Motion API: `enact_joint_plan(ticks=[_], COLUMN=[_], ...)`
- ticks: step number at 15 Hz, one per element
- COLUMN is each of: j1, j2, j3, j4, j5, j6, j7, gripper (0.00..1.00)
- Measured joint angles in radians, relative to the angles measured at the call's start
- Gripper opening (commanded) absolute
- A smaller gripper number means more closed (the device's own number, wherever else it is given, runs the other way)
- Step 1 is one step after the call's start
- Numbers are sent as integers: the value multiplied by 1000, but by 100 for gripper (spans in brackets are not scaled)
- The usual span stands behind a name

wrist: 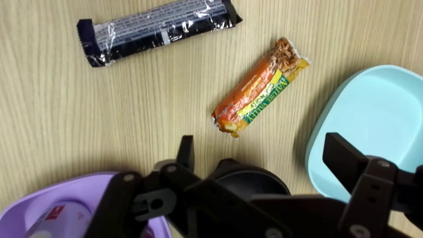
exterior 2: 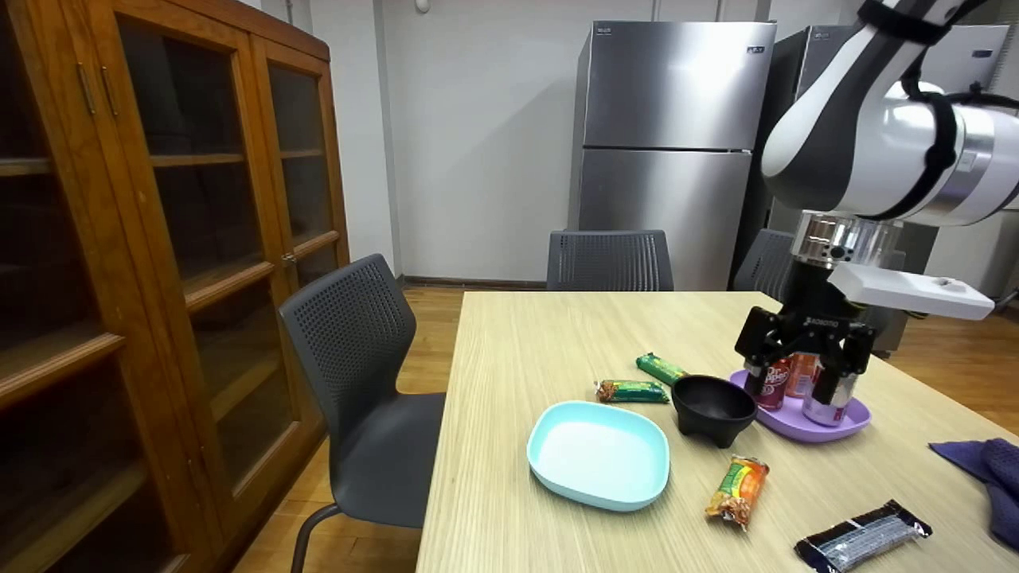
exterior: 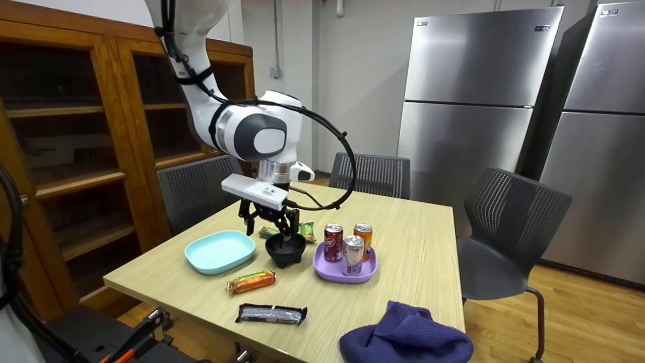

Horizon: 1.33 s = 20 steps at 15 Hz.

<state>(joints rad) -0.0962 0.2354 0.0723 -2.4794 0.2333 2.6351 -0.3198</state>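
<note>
Tool (wrist: 258, 142) is spread wide and hangs above the bench (exterior: 413, 242), near the black bowl (exterior: 285, 252). From afar, I see this bowl standing between the blue tray (exterior: 216, 251) and the purple tray (exterior: 330, 272), which carries three cans (exterior: 333, 243). Close to the bowl lies one orange snack bar (wrist: 257, 92).

Gripper (wrist: 263, 152) stands spread wide, partly hiding black bowl (wrist: 252, 181). Orange granola bar (wrist: 257, 91) lies near dark-wrapped bar (wrist: 160, 31). Light-blue tray (wrist: 383, 115), purple tray (wrist: 79, 190) both cropped.
</note>
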Motion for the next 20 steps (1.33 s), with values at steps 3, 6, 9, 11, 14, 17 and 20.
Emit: enact_joint_plan(ticks=[3,6,9,11,14,17,20], j1=[15,25,33,42,55,65,73], j2=[3,20,62,102,164,211,244], j3=[9,26,48,55,59,59,57], j4=[-32,-55,-65,-66,-66,-66,-65], j5=[28,60,70,69,56,24,-7], j6=[15,78,172,241,326,375,400], j7=[19,30,50,76,124,179,229], gripper=[100,100,100,100,100,100,100])
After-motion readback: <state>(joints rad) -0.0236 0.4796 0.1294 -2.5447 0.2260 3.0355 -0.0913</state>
